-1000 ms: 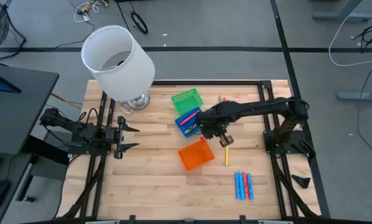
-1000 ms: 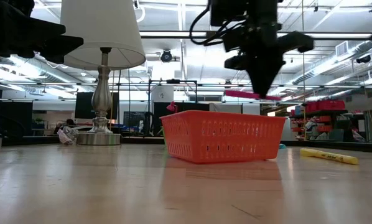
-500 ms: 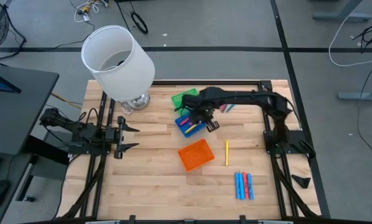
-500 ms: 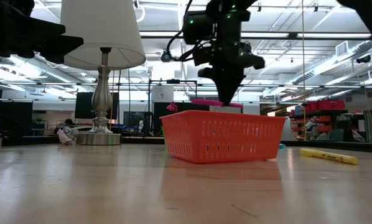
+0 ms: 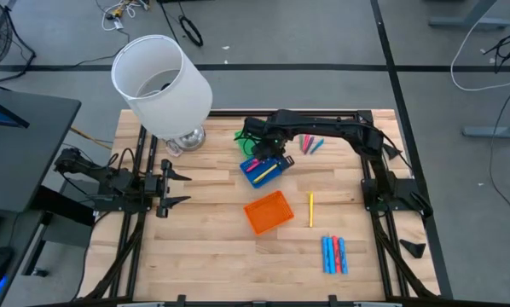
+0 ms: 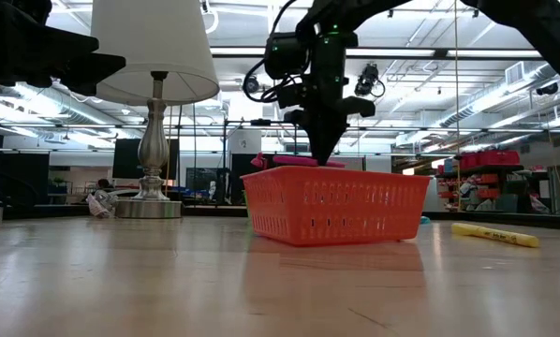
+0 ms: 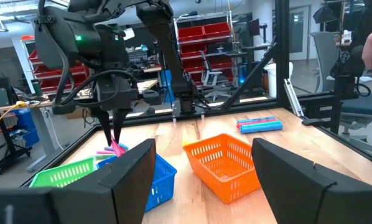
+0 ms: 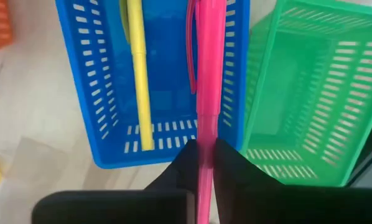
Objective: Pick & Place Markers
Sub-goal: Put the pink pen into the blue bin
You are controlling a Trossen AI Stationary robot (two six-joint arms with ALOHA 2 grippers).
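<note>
My right gripper (image 5: 260,153) hovers over the blue tray (image 5: 264,169), shut on a pink marker (image 8: 206,93). The tray holds a yellow marker (image 8: 138,81) and touches the green tray (image 8: 310,93) on its far side. In the low view the pink marker (image 6: 303,161) sits level behind the orange tray (image 6: 334,204). Loose on the table lie a yellow marker (image 5: 311,209), a blue and red group (image 5: 334,254), and a few more markers (image 5: 310,143) near the far edge. My left gripper (image 5: 176,188) waits open at the table's left side. My right gripper pinches the pink marker about mid-length (image 8: 205,134) between its two fingers (image 8: 189,163). The fingers come from above, pointing down, and lie across the marker. The marker is lifted clear and level, over the blue tray's end next to the green tray.
A table lamp (image 5: 163,85) with a white shade stands at the far left. The orange tray (image 5: 268,211) sits mid-table, nearer than the blue tray. Bare wood lies between my left gripper and the trays. A metal frame borders the table.
My right gripper has carried the pink marker from beside the orange tray toward the far-left, ending above the blue tray, and has stayed shut on it. In the low view the marker now sits lower, just above the orange tray's rim.
</note>
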